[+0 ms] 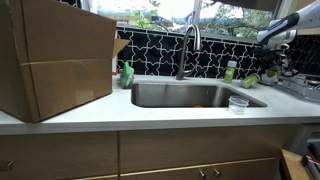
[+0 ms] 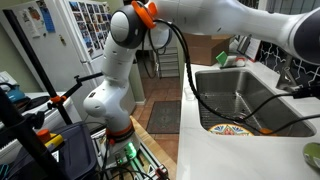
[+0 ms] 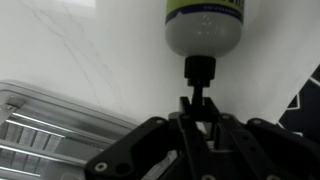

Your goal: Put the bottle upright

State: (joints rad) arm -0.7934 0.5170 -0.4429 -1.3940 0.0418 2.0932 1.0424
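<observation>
Gripper (image 3: 199, 98) comes in from the bottom centre of the wrist view, and its two dark fingers (image 3: 192, 108) are drawn in tight, tips nearly together. They are pinched right at the dark top of the bottle (image 3: 205, 25). The grip looks closed on that cap, though the contact itself is small and shadowed.

The bottle runs straight up from the fingertips to the top edge of the frame. It has a pale greenish body and a yellow-green label band, with the rest cut off by the frame. It sits over the white tabletop (image 3: 80, 45), and whether it is resting there or lifted I cannot tell.

In the lower left of the wrist view, a metal dish rack (image 3: 40, 125) shows its ribbed edge, well apart from the bottle.

In an exterior view, the white arm (image 1: 285, 28) reaches down in the upper right corner, beyond the right end of the sink (image 1: 150, 96). A taller green bottle with a pale top (image 1: 231, 70) stands upright just behind the sink's right rim. A small clear cup (image 1: 238, 103) sits in front of it.

The faucet (image 1: 187, 45) rises at centre, and a bright green dish-soap bottle (image 1: 127, 73) stands by the sink's left corner. A big cardboard box (image 1: 55, 60) fills the left of the frame.

From the opposite angle in an exterior view, the robot base (image 2: 110, 100) stands at left centre.
</observation>
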